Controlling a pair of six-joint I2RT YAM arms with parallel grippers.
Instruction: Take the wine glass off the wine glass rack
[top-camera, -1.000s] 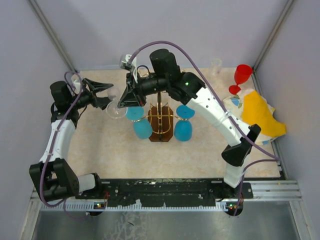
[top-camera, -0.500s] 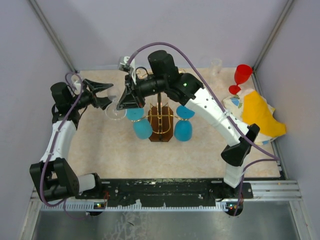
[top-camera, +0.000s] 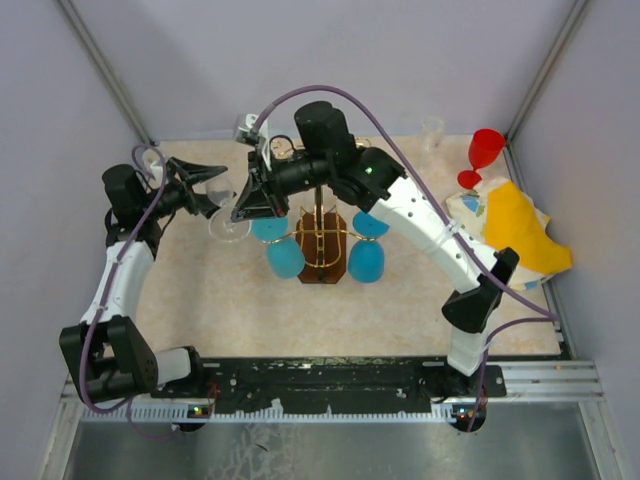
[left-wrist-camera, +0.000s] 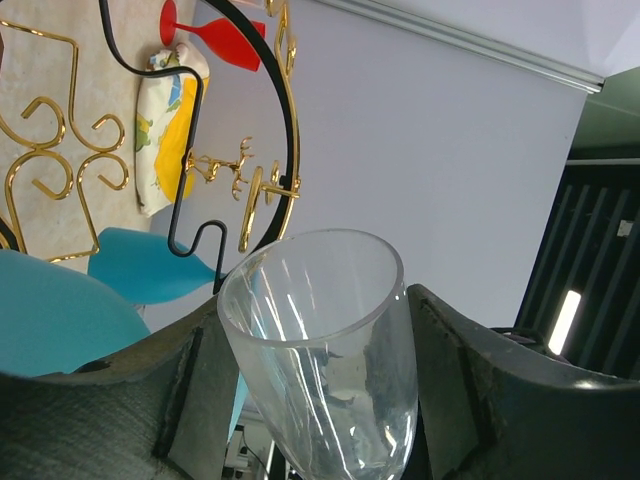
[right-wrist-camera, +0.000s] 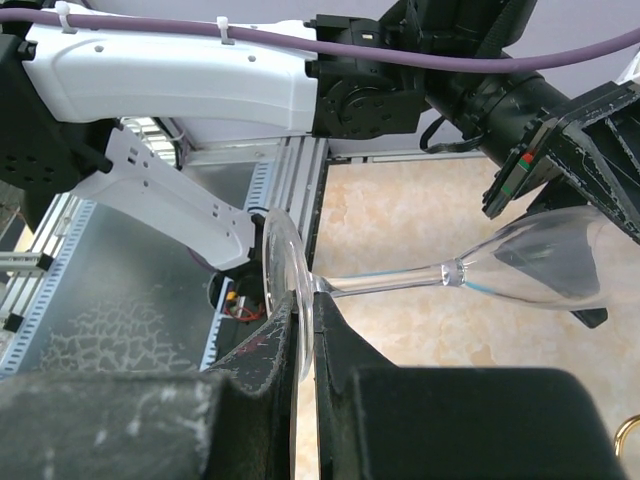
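Left gripper (top-camera: 220, 192): clamped on the bowl of the wine glass (left-wrist-camera: 320, 340), pressing both sides. The glass hangs upside down in the air, just left of the wine glass rack (top-camera: 322, 240) and clear of its arms. Right gripper (right-wrist-camera: 305, 320): pinched on the foot disc, with the stem running out toward the left arm. I read this as a two-arm hold, with the glass off the rack and at the hand-off stage. Next I'd release one gripper only, confirm the other's hold, then move away from the blue glasses (top-camera: 285, 258) at the rack and set the glass on the table (top-camera: 200, 300).
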